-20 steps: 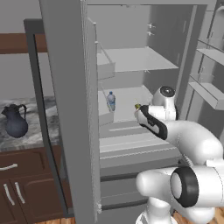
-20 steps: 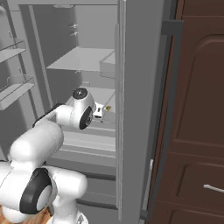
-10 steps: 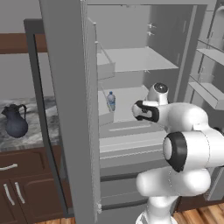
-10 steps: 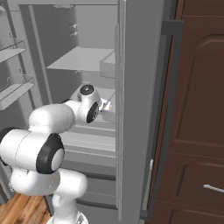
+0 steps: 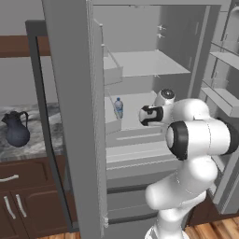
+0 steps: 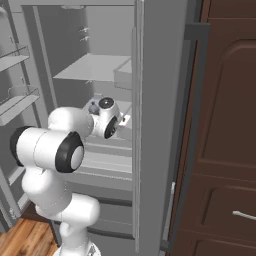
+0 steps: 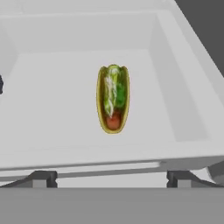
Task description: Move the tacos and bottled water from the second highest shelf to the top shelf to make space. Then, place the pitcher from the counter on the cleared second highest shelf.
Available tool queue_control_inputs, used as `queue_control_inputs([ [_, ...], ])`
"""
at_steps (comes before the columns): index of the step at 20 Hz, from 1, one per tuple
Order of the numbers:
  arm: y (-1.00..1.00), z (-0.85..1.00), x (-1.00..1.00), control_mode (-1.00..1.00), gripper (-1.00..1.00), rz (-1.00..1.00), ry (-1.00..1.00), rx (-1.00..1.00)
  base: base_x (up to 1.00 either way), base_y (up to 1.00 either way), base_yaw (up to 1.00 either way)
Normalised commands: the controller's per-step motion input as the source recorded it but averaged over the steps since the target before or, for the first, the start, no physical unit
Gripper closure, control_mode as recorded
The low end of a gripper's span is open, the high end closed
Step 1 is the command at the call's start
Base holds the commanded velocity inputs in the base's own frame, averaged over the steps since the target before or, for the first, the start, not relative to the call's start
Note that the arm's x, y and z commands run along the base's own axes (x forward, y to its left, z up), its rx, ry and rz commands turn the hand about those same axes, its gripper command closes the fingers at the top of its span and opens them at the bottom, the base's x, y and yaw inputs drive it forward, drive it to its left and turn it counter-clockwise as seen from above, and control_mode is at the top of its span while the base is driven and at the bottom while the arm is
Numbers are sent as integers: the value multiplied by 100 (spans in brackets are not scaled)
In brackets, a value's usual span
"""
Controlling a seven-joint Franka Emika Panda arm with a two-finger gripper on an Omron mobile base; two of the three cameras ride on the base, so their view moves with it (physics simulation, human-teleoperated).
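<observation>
On the far left, the pitcher (image 5: 16,131) stands upright on the counter (image 5: 44,140), outside the fridge and well apart from everything in it. It is dark blue-grey, and its handle is on the right side.

Next comes the open fridge. The top shelf (image 5: 144,63) is the wide pale board high up inside. Under it is the second highest shelf (image 5: 135,105). The bottled water (image 5: 118,108) stands upright on this lower shelf, near its left side, with its blue cap up.

To the right of the bottle, the white arm reaches into the fridge at the height of the second highest shelf. The hand at its end points in over that shelf.

In the hand view, the tacos (image 7: 113,98) lie flat on the pale shelf, out in front of the claw. The yellow shell is long and thin, with green filling at the far end and brown at the near end. The gripper (image 7: 111,179) is open wide. Its two dark tips sit far apart at the near edge of the shelf, and they hold nothing. The tacos are not touching the tips.
</observation>
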Motion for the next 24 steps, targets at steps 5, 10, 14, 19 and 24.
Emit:
queue_control_inputs([
  [5,-12,-29,37,-100,-100,0,0,0,0,0,0],
  [10,-8,-26,40,-100,-100,0,0,0,0,0,0],
  [14,0,-22,46,-100,-100,0,0,0,0,0,0],
  [19,0,-21,47,-100,-100,0,0,0,0,0,0],
  [24,0,-22,47,-100,-100,0,0,0,0,0,0],
])
